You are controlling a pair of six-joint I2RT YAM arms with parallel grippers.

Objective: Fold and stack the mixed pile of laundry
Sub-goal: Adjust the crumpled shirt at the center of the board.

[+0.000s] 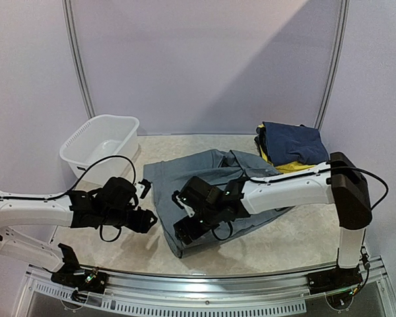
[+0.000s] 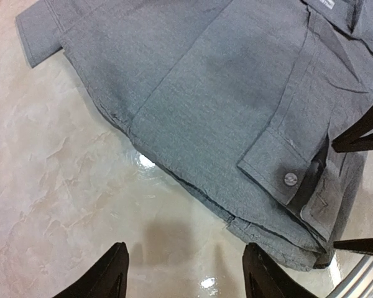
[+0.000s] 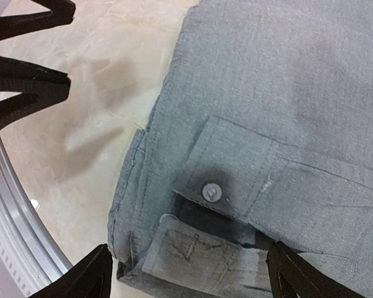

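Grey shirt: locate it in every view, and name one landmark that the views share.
Top external: the grey shirt lies spread at the centre, slightly below the middle.
Left wrist: it fills the upper right.
Right wrist: it covers the right side and the bottom.
Shared landmark: the sleeve-cuff button shows in both wrist views but cannot be made out from the top.
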